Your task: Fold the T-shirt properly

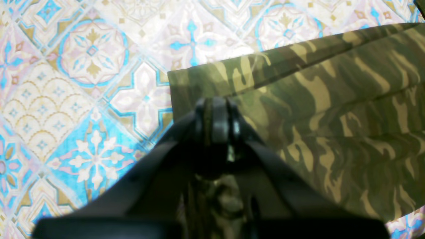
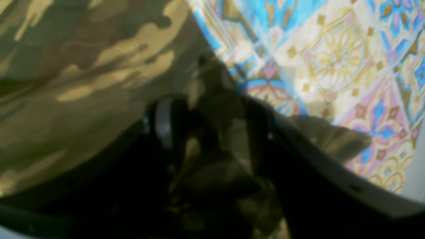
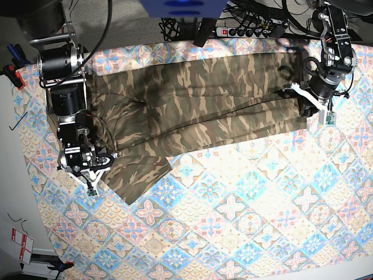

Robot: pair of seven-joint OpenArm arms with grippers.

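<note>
Tiled tablecloth [image 3: 245, 210] under my shirt [image 3: 198, 105]. Left claw [image 1: 215, 114] clenched on its hem; right claw [image 2: 209, 122] half-parted around fabric, grip unclear.

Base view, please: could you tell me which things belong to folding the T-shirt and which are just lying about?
Part of the job:
- T-shirt
- left tool, shut on the T-shirt's edge
- right tool, at the T-shirt's other end

Just lying about:
- tablecloth
- power strip
- cables

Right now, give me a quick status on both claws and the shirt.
Left claw shut on T-shirt edge. Right claw parted, fabric between its fingers. Shirt half-folded on tablecloth. Nothing in the way.
</note>
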